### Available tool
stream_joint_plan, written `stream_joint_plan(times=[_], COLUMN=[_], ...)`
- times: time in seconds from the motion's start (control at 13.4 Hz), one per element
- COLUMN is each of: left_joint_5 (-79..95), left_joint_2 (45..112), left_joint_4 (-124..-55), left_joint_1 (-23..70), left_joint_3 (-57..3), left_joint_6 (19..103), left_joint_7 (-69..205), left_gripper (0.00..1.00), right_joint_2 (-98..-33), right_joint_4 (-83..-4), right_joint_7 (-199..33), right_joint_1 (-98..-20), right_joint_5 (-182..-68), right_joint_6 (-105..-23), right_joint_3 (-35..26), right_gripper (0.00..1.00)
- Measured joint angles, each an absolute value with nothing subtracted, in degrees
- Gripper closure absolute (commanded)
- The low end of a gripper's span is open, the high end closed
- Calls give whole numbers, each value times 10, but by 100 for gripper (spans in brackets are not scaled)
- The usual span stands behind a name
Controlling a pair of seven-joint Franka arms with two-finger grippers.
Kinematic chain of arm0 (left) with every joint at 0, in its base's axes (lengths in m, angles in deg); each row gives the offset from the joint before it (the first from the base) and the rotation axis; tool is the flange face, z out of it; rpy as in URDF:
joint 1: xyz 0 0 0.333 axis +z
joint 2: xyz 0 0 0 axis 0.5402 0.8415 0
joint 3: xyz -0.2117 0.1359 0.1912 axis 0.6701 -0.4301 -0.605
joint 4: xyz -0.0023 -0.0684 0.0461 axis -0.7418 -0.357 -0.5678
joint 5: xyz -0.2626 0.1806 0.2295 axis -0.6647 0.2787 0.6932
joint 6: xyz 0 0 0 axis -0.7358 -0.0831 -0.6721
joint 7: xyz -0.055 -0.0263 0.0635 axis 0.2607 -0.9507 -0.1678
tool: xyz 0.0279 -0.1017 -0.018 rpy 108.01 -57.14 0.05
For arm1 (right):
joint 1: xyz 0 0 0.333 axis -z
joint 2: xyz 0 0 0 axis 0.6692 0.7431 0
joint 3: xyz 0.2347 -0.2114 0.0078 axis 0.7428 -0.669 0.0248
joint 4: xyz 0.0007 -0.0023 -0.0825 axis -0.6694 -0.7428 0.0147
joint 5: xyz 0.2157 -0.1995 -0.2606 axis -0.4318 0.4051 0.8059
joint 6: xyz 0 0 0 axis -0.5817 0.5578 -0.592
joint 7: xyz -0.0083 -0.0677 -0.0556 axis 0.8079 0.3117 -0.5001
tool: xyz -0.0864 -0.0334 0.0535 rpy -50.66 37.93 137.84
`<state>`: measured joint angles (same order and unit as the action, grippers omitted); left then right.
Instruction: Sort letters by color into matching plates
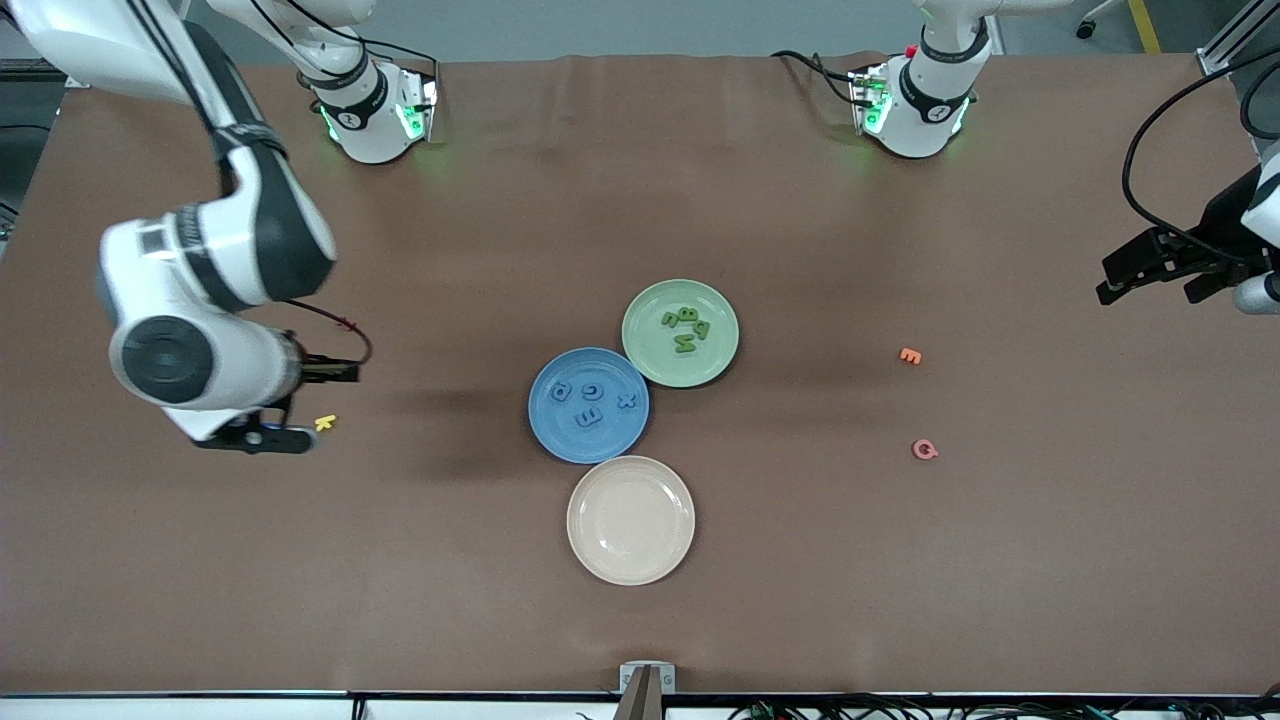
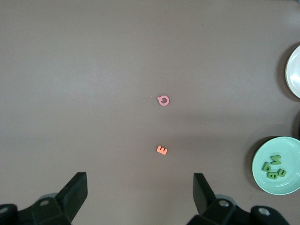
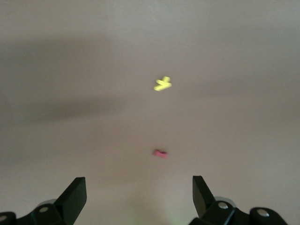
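The blue plate (image 1: 560,432) holds several blue letters (image 1: 588,418). The pale green plate (image 1: 650,352) touches it on the side farther from the camera and holds several green letters (image 1: 688,328). It also shows in the left wrist view (image 2: 277,187), with its green letters (image 2: 274,168). My right gripper (image 1: 325,405) (image 3: 139,194) is open and empty, over the table at the right arm's end. My left gripper (image 1: 1150,290) (image 2: 140,192) is open and empty, up over the left arm's end. No blue or green letter lies on the bare table.
A beige plate (image 1: 630,519) (image 2: 294,70) sits nearer the camera, touching the blue plate. An orange E (image 1: 909,355) (image 2: 161,150) and a pink Q (image 1: 925,449) (image 2: 163,100) lie toward the left arm's end. A yellow letter (image 1: 325,422) (image 3: 162,84) and a small red piece (image 3: 160,153) lie under the right gripper.
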<state>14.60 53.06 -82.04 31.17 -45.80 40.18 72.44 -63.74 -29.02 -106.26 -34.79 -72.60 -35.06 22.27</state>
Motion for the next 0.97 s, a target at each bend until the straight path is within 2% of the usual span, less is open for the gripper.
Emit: stream_joint_plan(times=[0.37, 0.6, 0.97], left_joint_5=[146, 146, 146], left_joint_2=[529, 524, 518], left_joint_4=[-819, -815, -803], left_joint_1=[310, 308, 309], left_joint_3=[-453, -442, -443], left_joint_6=[402, 402, 402], left_joint_7=[724, 724, 724], left_gripper=[1, 0, 0], right_joint_2=[-680, -696, -698], right_joint_4=[-267, -235, -199], right_joint_7=[-1007, -1001, -1000], right_joint_1=[-284, -237, -229], right_joint_5=[-801, -852, -855], right_joint_6=[-290, -286, -284], right_joint_3=[223, 223, 224], right_gripper=[0, 0, 0])
